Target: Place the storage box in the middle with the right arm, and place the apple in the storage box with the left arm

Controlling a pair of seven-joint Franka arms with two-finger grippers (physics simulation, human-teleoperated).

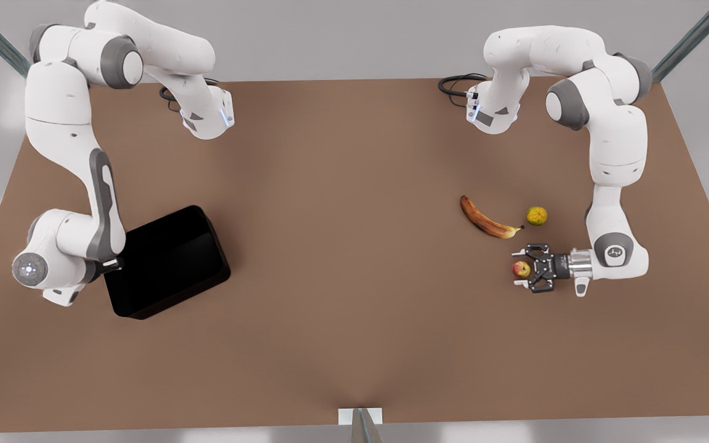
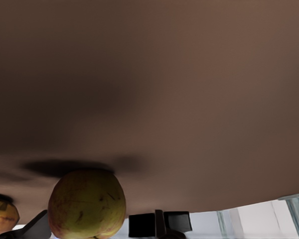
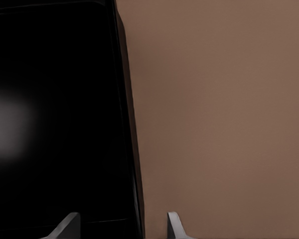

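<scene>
We see the left gripper (image 1: 519, 269) with its jaws around the apple (image 1: 521, 269), just nearer than the banana (image 1: 487, 219). Well away, the right gripper (image 3: 123, 226) straddles the storage box (image 1: 167, 261) wall, jaws apart.

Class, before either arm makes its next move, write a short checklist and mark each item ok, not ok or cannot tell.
1. Left gripper fingers either side of the apple: ok.
2. Fingers shut on the apple: cannot tell.
3. Right gripper straddles the storage box wall: ok.
4. Box in the table's middle: not ok, it lies toward the front view's left.
5. Banana and yellow-green fruit apart from the apple: ok.
</scene>
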